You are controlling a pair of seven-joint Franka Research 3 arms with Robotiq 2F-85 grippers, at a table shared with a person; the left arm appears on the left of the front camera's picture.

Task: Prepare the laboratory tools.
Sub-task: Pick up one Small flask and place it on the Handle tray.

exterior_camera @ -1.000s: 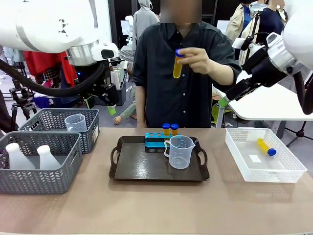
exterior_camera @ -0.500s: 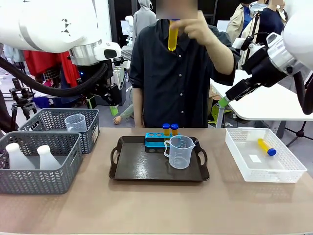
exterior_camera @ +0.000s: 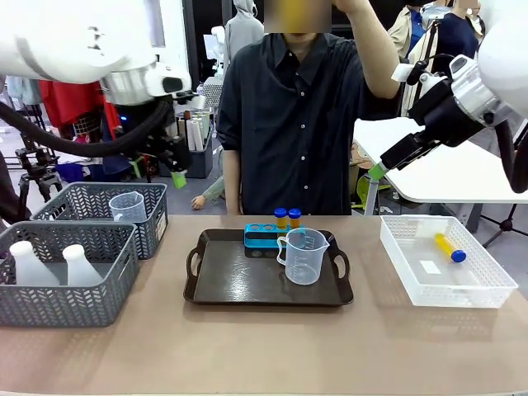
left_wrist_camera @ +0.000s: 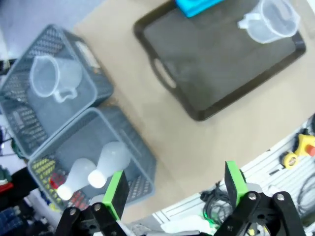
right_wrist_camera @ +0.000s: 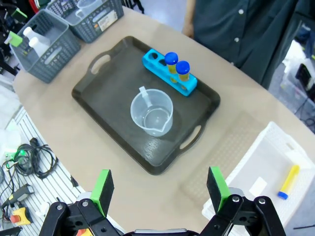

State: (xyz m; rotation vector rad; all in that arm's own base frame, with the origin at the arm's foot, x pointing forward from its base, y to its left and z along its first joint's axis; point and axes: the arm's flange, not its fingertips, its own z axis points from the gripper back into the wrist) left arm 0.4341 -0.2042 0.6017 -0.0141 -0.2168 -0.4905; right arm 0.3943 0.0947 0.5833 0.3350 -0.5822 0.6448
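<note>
Left fingers (exterior_camera: pixel 176 178): spread wide, nothing held, seen high at the upper left.
Right fingers (exterior_camera: pixel 376 172): spread wide, nothing held, seen high at the upper right.
Blue rack (right_wrist_camera: pixel 170 73): set on the dark tray (right_wrist_camera: pixel 101 98), far below both; two tubes (right_wrist_camera: pixel 171 60) stood in it.
Beaker (right_wrist_camera: pixel 151 113): set just beside the rack.
Basket label (right_wrist_camera: pixel 102 18): too blurred to be read.

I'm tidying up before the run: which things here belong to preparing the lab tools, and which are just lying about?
Job: blue tube rack, capped amber tubes, clear beakers, white flasks, brown tray, grey baskets, white basket.
Lying about: cables, yellow-red button box.
</note>
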